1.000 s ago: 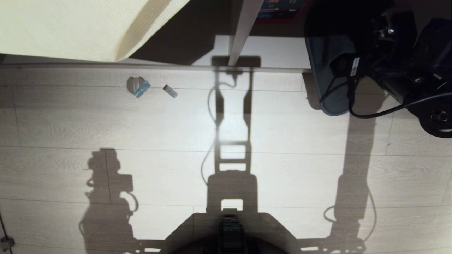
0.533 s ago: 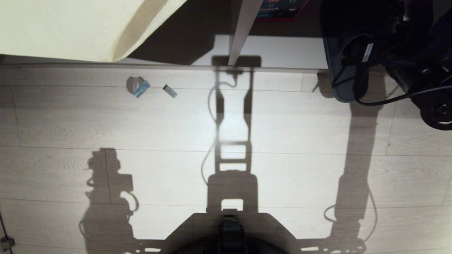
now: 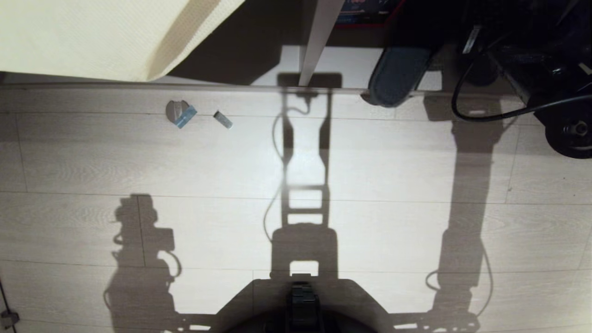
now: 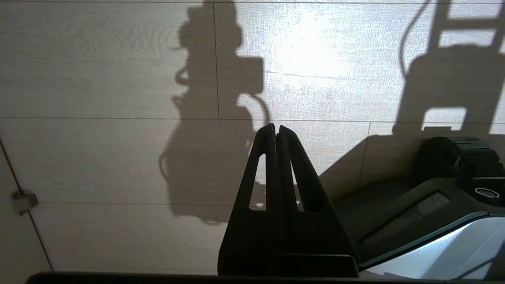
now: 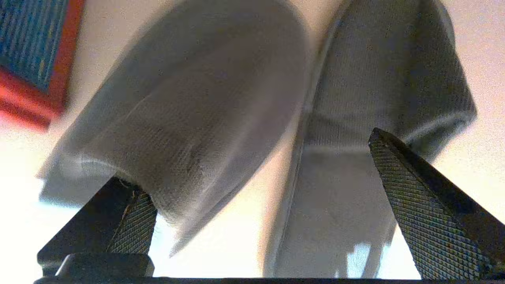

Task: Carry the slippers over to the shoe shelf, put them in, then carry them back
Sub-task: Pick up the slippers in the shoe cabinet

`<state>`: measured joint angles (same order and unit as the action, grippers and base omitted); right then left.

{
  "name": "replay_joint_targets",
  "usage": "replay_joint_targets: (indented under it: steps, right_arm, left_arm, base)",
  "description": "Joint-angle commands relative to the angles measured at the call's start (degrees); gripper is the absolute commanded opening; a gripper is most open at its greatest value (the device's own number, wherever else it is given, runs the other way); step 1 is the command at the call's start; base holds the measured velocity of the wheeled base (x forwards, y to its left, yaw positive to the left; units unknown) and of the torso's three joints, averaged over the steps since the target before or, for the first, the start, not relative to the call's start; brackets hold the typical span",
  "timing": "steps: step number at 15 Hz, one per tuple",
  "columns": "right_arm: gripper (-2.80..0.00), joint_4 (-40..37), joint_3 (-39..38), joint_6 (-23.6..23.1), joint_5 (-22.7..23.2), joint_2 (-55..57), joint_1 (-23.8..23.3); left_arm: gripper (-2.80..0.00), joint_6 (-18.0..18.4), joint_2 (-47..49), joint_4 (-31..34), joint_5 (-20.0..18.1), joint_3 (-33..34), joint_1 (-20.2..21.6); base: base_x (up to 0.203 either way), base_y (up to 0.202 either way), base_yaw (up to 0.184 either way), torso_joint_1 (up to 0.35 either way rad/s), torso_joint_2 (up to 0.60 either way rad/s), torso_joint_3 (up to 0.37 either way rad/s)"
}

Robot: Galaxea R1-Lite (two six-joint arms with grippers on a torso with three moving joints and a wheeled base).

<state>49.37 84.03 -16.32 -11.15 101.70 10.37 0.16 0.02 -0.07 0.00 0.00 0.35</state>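
One grey-blue slipper point(image 3: 397, 76) lies slanted across the front edge of the shoe shelf point(image 3: 351, 64), right of its vertical divider point(image 3: 320, 41). My right arm point(image 3: 527, 51) is a dark mass at the far right; its gripper cannot be made out there. In the right wrist view both slippers sit just ahead of the right gripper point(image 5: 246, 157), which is open wide. The blurred slipper point(image 5: 189, 118) touches one finger point(image 5: 134, 221). The other slipper point(image 5: 375, 90) lies beside the other finger point(image 5: 426, 205). My left gripper point(image 4: 275, 128) is shut and empty, parked over the floor.
A cream cloth point(image 3: 92, 32) hangs at the far left. Small scraps point(image 3: 180, 113) lie on the wooden floor. A red-and-blue box point(image 3: 365, 11) sits deep in the shelf. A black cable point(image 3: 499, 113) loops under the right arm. My base point(image 3: 300, 300) is at the near edge.
The visible slipper has shifted left and farther back onto the shelf edge, turning slantwise. The right arm has swung back toward the shelf with it. The left arm has kept still.
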Motion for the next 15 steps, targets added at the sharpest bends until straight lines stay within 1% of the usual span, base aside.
replay_joint_targets:
  steps: [1, 3, 6, 11, 15]
  right_arm:
    - [0.0, 0.43, 2.34, -0.18, -0.64, 2.17, 0.63]
    - [0.0, 0.55, 3.84, -0.36, -2.18, 4.22, 0.88]
    - [0.0, 0.81, 5.25, -0.65, -2.13, 5.58, 0.88]
    - [0.0, 0.1, 13.93, -3.16, -2.77, 8.11, 1.11]
    - [0.0, -3.91, 20.12, -4.62, -3.52, 8.24, 1.49]
  left_arm:
    - [-2.8, 0.01, -0.02, -0.01, 0.0, 0.0, 0.08]
    - [-2.8, 0.01, -0.02, -0.01, 0.07, 0.0, 0.0]
    - [-2.8, 0.01, -0.02, -0.01, 0.0, 0.0, 0.0]
    - [-2.8, 0.01, -0.02, -0.01, 0.0, 0.0, 0.02]
    - [-2.8, -0.08, 0.02, -0.01, 0.0, 0.0, 0.05]
  base:
    - [0.0, 0.0, 0.0, 0.0, 0.0, 0.0]
    - [0.0, 0.0, 0.0, 0.0, 0.0, 0.0]
    - [0.0, 0.0, 0.0, 0.0, 0.0, 0.0]
    - [0.0, 0.0, 0.0, 0.0, 0.0, 0.0]
    - [0.0, 0.0, 0.0, 0.0, 0.0, 0.0]
